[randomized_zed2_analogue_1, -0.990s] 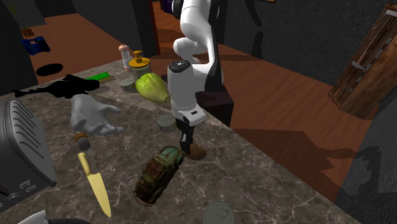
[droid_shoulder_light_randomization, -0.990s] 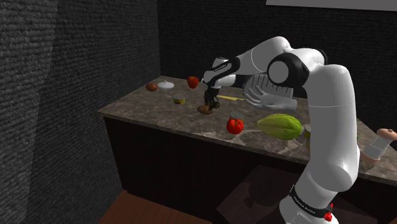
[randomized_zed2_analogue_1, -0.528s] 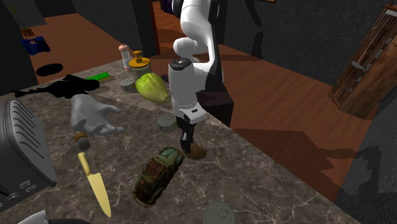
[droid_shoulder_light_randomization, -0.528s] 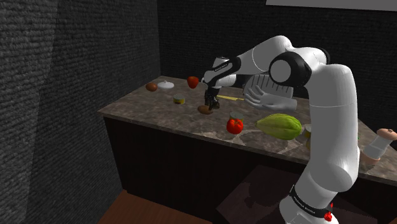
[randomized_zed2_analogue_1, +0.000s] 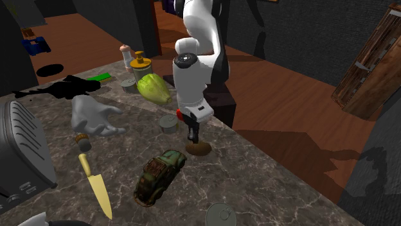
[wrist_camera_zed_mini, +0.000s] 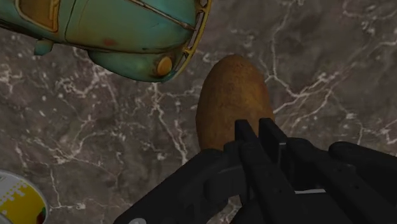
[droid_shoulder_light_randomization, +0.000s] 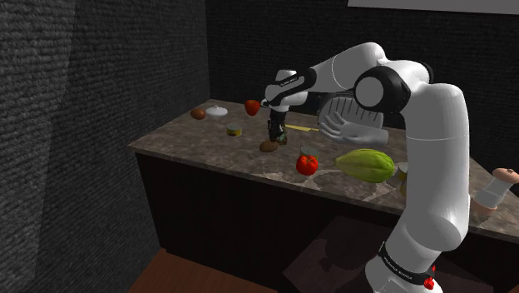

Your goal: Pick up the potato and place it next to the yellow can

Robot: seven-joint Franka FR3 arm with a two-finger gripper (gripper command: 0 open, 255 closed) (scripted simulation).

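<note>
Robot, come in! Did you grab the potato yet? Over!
Tool shut on nothing, just above potato. Potato on the counter, not held. Car close by, not touching it.

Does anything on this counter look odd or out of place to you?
Yes. The claw is shut on nothing, while the potato lies loose on the marble counter just beyond it. Also strange for a kitchen counter: a turquoise toy car beside the potato and a white model hand lying palm down.
</note>
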